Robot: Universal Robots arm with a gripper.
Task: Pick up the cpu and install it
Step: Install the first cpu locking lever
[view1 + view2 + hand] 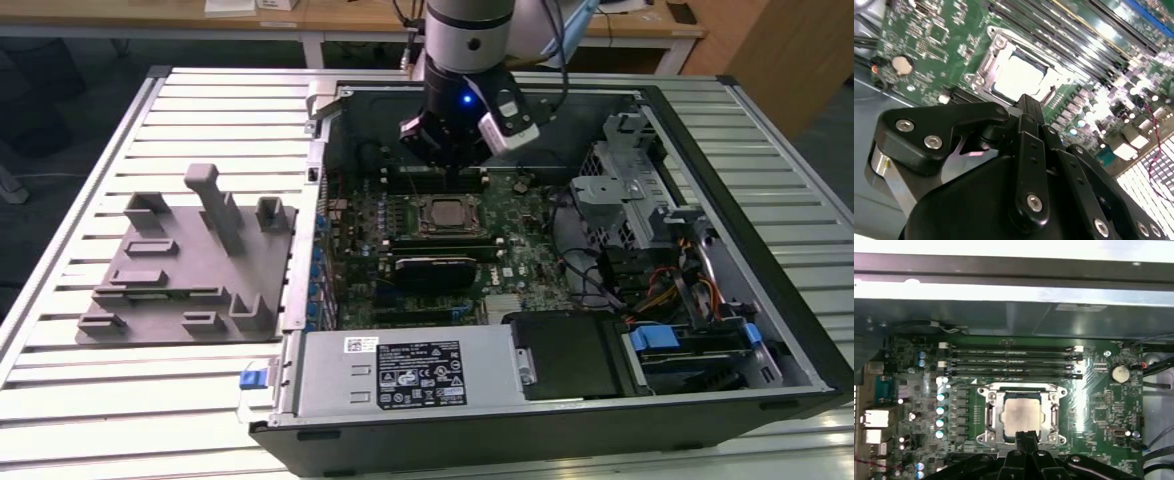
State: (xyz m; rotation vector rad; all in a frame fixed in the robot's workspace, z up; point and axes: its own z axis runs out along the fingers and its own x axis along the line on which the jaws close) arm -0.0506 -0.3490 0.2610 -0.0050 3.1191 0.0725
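The cpu (1021, 415), a silvery square chip, lies flat inside the metal-framed socket (989, 412) on the green motherboard (1099, 415). It is also bright in the second wrist view (1016, 75) and small in the exterior view (442, 213). My gripper (1027, 436) hangs above the board just off the socket's edge, its two black fingers pressed together with nothing between them. The fingertips (1028, 102) sit clear of the chip, not touching it. In the exterior view the gripper (445, 160) is inside the open computer case, just behind the socket.
A grey tray with upright posts (187, 260) rests on the slatted table at the exterior view's left. Memory slots (1011, 360) run beside the socket. The case walls (320, 150), power supply (400, 370) and drive cage (641, 190) hem in the board.
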